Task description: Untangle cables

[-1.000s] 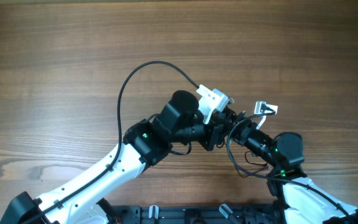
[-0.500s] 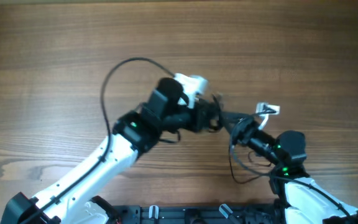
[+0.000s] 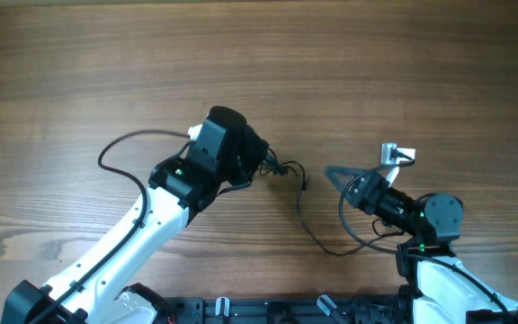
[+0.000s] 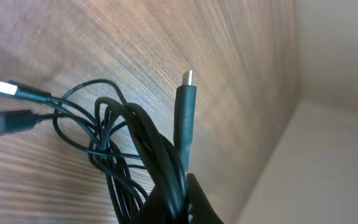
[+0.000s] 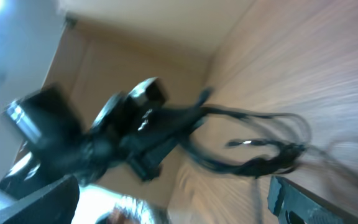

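The white and black left arm (image 3: 133,238) reaches from the lower left to the centre of the overhead frame. Its black left gripper (image 3: 261,166) is closed on thin black cables (image 4: 135,137). The right arm (image 3: 425,220), at the lower right, points to the left, and its black right gripper (image 3: 334,172) has the fingers (image 5: 306,199) apart.

In the left wrist view the cables (image 4: 135,149) run off the bottom edge beside a dark sliver of the left gripper (image 4: 191,202) — two plugs (image 4: 8,121) are clipped at the left edge. The right wrist view is smeared by blur — plug shapes there are unreadable.
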